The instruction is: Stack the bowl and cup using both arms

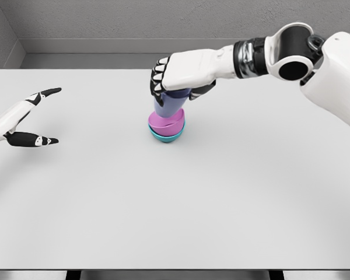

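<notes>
Mid-table, right hand fingers curled round blue cup in pink bowl; left hand fingers spread, empty

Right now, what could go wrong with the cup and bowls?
The right hand grips the blue-purple cup, which leans a bit in the pink bowl. If let go, it might tip out. The pink bowl sits in a teal bowl, so a push could slide the stack. The left hand is far off, unable to steady anything.
</notes>
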Controlling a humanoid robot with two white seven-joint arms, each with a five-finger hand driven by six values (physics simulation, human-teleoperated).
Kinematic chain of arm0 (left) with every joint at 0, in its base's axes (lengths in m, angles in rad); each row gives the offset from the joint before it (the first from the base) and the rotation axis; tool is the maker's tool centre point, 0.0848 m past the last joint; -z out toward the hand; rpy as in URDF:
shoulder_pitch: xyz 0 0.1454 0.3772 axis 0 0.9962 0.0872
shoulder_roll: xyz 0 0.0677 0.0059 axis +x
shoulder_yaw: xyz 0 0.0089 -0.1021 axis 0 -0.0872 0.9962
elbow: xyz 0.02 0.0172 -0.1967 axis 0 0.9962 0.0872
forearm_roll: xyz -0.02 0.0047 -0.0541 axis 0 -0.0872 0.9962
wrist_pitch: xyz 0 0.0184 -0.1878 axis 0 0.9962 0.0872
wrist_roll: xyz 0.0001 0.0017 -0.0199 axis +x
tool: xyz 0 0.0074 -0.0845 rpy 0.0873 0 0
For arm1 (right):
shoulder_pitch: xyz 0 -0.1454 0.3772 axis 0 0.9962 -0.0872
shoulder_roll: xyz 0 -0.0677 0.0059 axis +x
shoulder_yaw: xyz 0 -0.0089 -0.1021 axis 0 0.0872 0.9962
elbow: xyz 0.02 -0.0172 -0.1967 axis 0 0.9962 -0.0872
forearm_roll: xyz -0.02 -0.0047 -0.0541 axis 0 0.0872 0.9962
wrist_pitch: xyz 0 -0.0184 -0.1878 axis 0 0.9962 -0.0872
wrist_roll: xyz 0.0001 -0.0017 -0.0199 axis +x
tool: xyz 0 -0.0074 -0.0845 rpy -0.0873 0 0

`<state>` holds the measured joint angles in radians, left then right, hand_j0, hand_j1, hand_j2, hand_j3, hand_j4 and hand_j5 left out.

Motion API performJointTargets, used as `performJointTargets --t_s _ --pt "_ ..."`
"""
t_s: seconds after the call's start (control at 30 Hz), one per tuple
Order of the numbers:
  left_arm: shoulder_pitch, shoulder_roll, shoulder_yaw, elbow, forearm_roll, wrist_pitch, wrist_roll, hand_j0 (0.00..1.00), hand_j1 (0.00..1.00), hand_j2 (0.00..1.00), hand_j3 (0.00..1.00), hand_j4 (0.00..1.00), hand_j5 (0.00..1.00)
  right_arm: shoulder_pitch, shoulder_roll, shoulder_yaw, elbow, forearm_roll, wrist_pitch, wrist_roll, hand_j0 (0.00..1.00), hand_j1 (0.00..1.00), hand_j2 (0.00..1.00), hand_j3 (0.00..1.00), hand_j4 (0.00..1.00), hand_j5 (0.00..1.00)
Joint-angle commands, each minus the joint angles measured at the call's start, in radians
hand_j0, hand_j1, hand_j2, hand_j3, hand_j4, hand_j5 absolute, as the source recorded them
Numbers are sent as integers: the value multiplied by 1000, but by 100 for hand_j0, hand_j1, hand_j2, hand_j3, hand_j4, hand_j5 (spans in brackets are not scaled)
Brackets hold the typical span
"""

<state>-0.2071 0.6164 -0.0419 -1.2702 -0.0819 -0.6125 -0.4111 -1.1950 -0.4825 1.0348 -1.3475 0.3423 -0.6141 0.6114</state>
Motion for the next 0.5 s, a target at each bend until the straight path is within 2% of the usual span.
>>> performJointTargets --t_s 0.0,0.2,0.47 --pt "0 0 0 0 8 2 0 100 100 100 100 100 100 2 4 -1 8 -5 3 -1 54 54 54 54 54 54" --pt "0 0 0 0 8 2 0 100 100 100 100 100 100 6 24 11 62 10 3 -1 54 54 54 54 54 54" --pt "0 0 0 0 8 2 0 100 100 100 100 100 100 8 41 28 68 20 3 -1 54 54 54 54 54 54"
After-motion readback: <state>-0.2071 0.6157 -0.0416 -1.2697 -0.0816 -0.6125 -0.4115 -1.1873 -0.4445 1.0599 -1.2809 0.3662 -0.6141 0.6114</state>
